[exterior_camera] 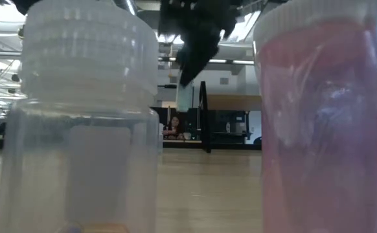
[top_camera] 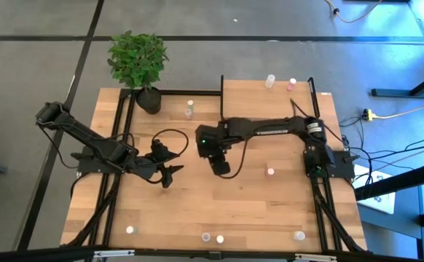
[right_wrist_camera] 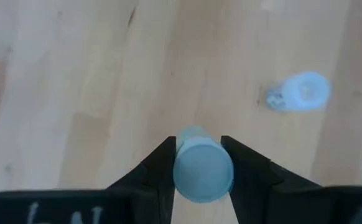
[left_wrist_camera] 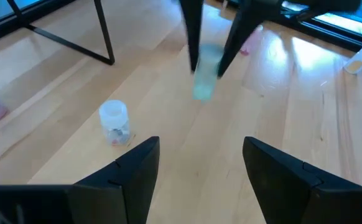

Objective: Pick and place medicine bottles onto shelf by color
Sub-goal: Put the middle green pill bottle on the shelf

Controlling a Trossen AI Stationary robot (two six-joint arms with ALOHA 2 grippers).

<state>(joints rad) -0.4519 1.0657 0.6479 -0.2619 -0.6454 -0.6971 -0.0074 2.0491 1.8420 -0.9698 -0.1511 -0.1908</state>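
Note:
My right gripper [right_wrist_camera: 197, 149] is shut on a small bottle with a pale bluish-green cap [right_wrist_camera: 203, 172] and holds it upright well above the table. In the high view this gripper [top_camera: 221, 166] hangs over the table's middle. The held bottle [left_wrist_camera: 204, 74] also shows in the left wrist view and in the low view [exterior_camera: 184, 98]. My left gripper [top_camera: 171, 173] stands open a little to the left, its jaws [left_wrist_camera: 199, 168] holding nothing. A white-capped bottle [left_wrist_camera: 114, 121] stands on the table between the two grippers. The shelf [top_camera: 250, 94] at the back right carries a white bottle [top_camera: 270, 80] and a pink one [top_camera: 292, 84].
A potted plant [top_camera: 138, 62] stands at the back left, with a bottle [top_camera: 189, 109] near it. A white-capped pink bottle [top_camera: 270, 172] sits right of centre. Several bottles line the front edge, among them a white-capped one [exterior_camera: 88, 116] and a pink one [exterior_camera: 324, 116].

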